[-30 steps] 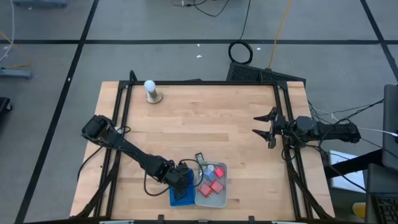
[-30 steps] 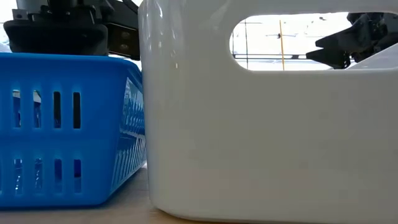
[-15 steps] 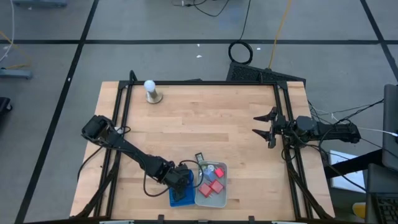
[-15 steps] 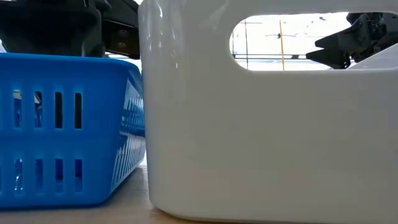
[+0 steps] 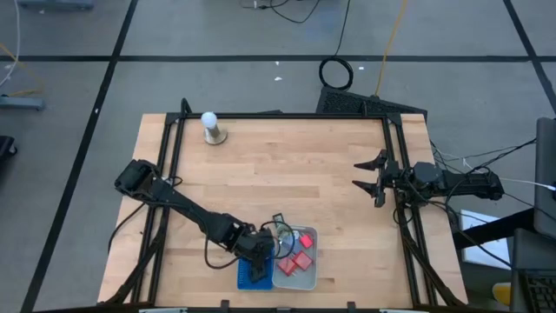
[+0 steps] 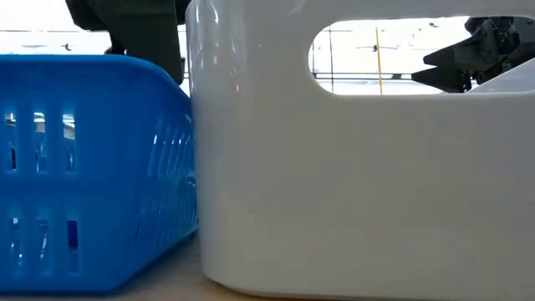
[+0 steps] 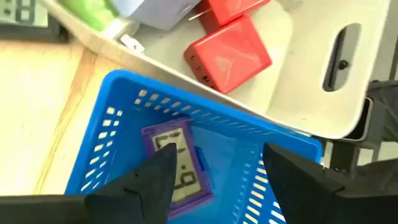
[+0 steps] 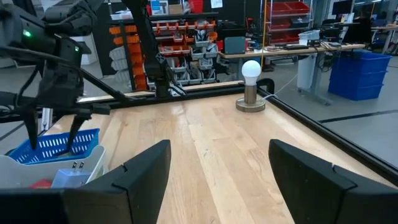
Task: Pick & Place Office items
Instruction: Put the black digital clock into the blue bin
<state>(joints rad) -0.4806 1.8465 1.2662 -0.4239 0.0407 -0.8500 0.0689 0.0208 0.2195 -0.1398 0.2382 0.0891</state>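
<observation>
Two trays sit side by side at the table's [image 5: 287, 174] near edge: blue tray [image 5: 254, 276] and, touching it on the right, grey tray [image 5: 295, 271].

L gripper [image 5: 257, 261] hangs over the blue tray; in the left wrist view its fingers [image 7: 146, 180] are spread wide with nothing between them. Directly below, on the blue tray's floor, lies a purple-topped item [image 7: 177, 163] with a small display face, flat, near the wall shared w/ the grey tray.

Grey tray holds most of the rest seen here: red blocks [image 5: 298, 254] grouped together, one red block [image 7: 228, 53] close to the shared wall; a light-blue item [image 7: 160, 10] and a green item [image 7: 94, 11] at the far end, the green one against the rim. Other items: cannot tell.

Low view: blue tray wall [image 6: 92, 167] and grey tray wall [image 6: 359, 184] fill the frame; L arm shows dark above the blue tray.

R gripper [image 5: 372, 178] waits at the table's right edge, well apart from both trays, fingers open and empty (right wrist view). White ball on base [image 5: 209, 126] stands near the far left corner.
</observation>
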